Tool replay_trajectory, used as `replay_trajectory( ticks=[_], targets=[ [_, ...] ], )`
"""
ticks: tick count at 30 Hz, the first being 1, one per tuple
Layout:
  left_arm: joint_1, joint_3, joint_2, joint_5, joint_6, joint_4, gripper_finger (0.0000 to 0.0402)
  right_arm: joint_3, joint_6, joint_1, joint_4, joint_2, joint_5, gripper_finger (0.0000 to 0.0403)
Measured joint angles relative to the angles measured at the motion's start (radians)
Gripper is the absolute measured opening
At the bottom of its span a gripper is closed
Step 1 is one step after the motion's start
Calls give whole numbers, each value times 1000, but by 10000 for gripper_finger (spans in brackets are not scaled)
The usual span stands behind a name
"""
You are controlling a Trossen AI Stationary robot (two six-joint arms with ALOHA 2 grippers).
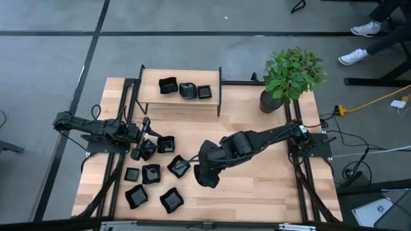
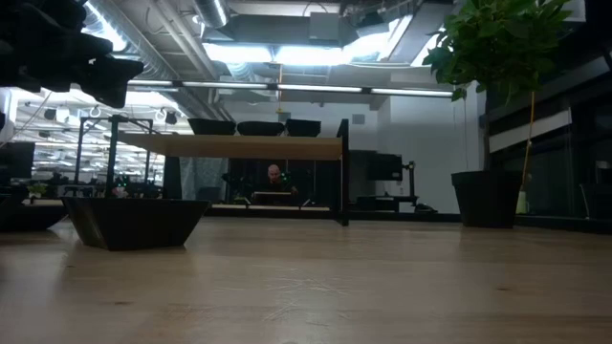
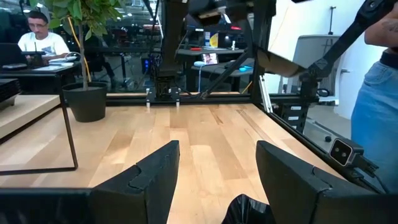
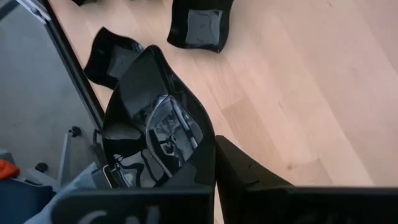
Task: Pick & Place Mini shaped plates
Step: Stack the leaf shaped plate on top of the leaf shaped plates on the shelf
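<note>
Black, glossy mini shaped plates (image 1: 151, 173) lie scattered over the left front part of the pale wooden desk (image 1: 257, 186), six or so of them loose and near one another. Three more sit side by side on a low wooden shelf (image 1: 151, 96) at the back of the desk: a square one, a rounder one and a small square one. The right arm reaches in from the right edge towards the middle, and the right claw (image 4: 214, 171) is clamped on the rim of one plate (image 4: 155, 134), holding it tilted and raised off the wood; its shiny inside mirrors the ceiling. Beyond that held dish two others rest flat on the desk, one wavy-cornered (image 4: 115, 56) near the dark frame rail and one squarish (image 4: 200, 25) farther off. The left claw (image 1: 142, 149) is at the left side, just over the nearest plates of the cluster, its two dark fingers (image 3: 155, 180) standing wide apart with nothing between them. A potted plant (image 1: 290, 74) stands at the back right corner. From desk height, one angular dish (image 2: 134, 222) shows close at the left. Seated beyond the desk is a person (image 3: 42, 38) in a white shirt.
</note>
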Motion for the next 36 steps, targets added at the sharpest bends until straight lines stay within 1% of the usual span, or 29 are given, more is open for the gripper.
replay_trajectory(
  ticks=[6,10,15,18,24,28,36],
  targets=[
    [0,0,0,0,0,0,208,0,2,-18,-1,-38,10,1],
    [0,0,0,0,0,0,208,0,6,-33,-4,-57,41,2],
    [0,0,0,0,0,0,207,0,48,-58,2,-70,84,3],
    [0,0,0,0,0,0,208,0,42,-83,6,-77,92,4],
    [0,0,0,0,0,0,207,0,-7,-157,56,-83,129,5],
    [0,0,0,0,0,0,208,0,-4,-226,73,-84,129,5],
    [0,0,0,0,0,0,207,0,-5,-360,180,-84,129,6]
  ],
)
